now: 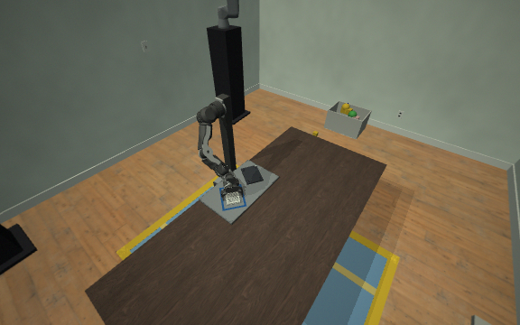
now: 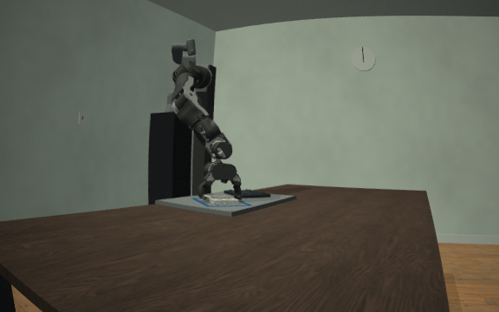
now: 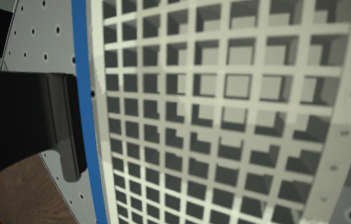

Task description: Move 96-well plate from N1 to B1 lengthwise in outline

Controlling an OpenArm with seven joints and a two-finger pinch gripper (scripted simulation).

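Plate release at B1
Your hand (image 2: pixel 223 187) is spread around the white gridded 96-well plate (image 1: pixel 233 198); lift straight, without touching its sides.
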